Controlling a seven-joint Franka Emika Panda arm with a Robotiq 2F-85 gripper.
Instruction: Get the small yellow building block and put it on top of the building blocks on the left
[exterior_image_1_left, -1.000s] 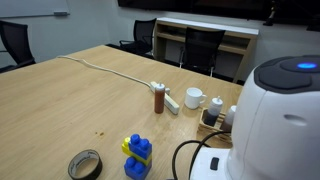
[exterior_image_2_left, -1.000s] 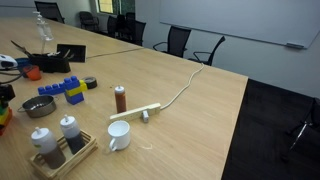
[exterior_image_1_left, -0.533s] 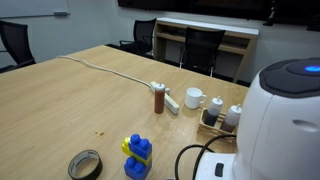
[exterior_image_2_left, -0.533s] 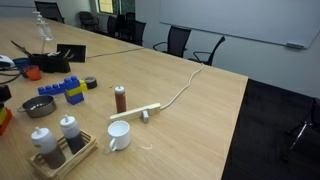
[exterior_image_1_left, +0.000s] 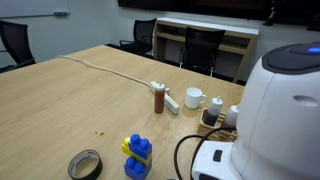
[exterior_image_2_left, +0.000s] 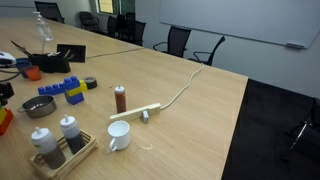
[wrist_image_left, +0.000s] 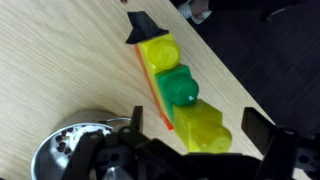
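In the wrist view a row of blocks lies on the wooden table: a yellow block (wrist_image_left: 160, 50), a green block (wrist_image_left: 181, 87) and a small yellow block (wrist_image_left: 207, 130), all along an orange strip (wrist_image_left: 150, 85). My gripper (wrist_image_left: 196, 128) is open, with one finger on each side of the small yellow block and a gap at both sides. A stack of blue and yellow blocks (exterior_image_1_left: 137, 155) stands on the table in both exterior views (exterior_image_2_left: 62, 90). The gripper itself is partly in view at the left edge of the second exterior view.
A metal bowl (wrist_image_left: 75, 150) lies next to the gripper, also seen in an exterior view (exterior_image_2_left: 38, 106). A tape roll (exterior_image_1_left: 85, 164), a brown bottle (exterior_image_1_left: 159, 99), a white mug (exterior_image_1_left: 194, 98), a power strip with cable (exterior_image_2_left: 140, 112) and a tray of bottles (exterior_image_2_left: 60, 148) stand on the table.
The robot's white body has shifted slightly in an exterior view. The objects on the table have not moved.
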